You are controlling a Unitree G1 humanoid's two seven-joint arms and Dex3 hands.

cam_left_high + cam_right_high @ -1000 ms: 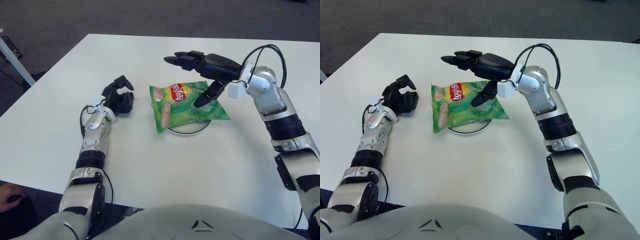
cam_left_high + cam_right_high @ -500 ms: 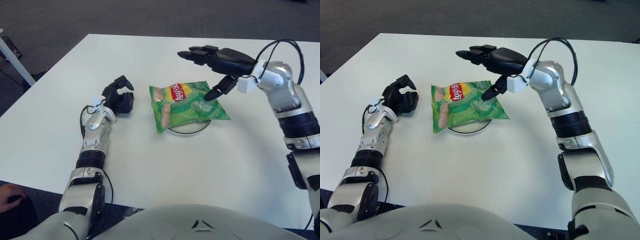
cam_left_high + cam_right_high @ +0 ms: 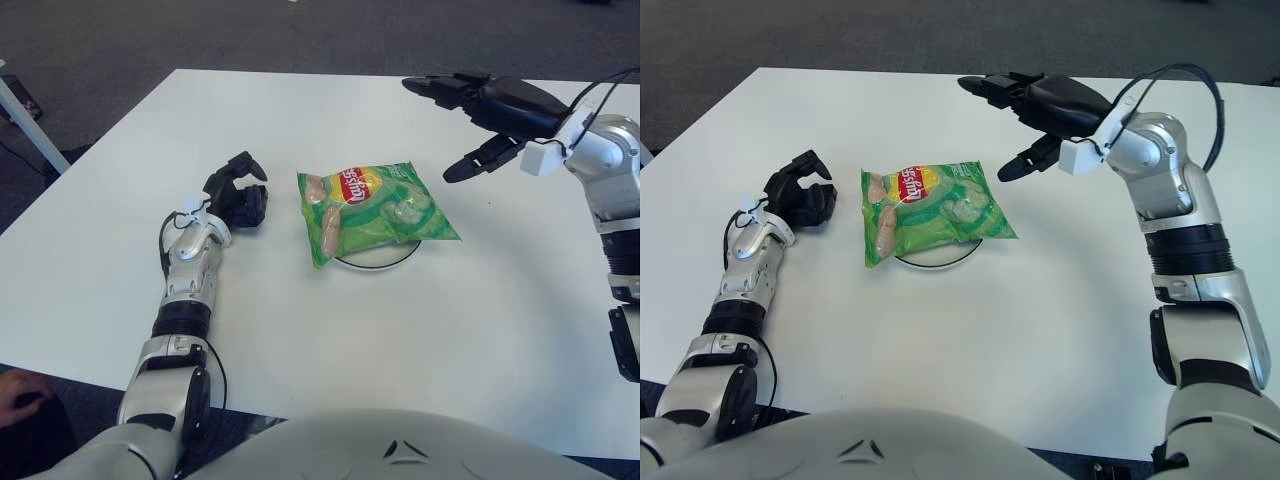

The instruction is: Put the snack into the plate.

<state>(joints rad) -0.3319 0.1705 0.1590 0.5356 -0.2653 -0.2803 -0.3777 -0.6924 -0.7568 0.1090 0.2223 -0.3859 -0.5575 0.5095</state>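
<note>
We see a white table [image 3: 300, 340] from above, with our two arms reaching onto it. A green snack bag [image 3: 372, 208] lies near the middle, flat, resting on a plate [image 3: 385, 262]. Only a thin dark arc of the plate's rim peeks out at the bag's six o'clock edge; the rest is hidden beneath it.

A second ago our right hand [image 3: 487, 110] hovered right over the bag, its thumb touching the top. Now it has pulled away toward two o'clock and hangs above bare table, well apart from the bag, with its fingers [image 3: 432, 86] spread wide and holding nothing. The bag has not shifted. We judge that the snack has been released onto the plate and the placing is essentially done, with the hand retreating.

The bag is glossy and slightly puffed, with a red and yellow logo near its twelve o'clock end and pale chip pictures along its nine o'clock side. It overhangs the plate on most sides.

Our left hand [image 3: 238, 192] shows at nine o'clock of the bag, fingers curled in, gripping nothing.
</note>
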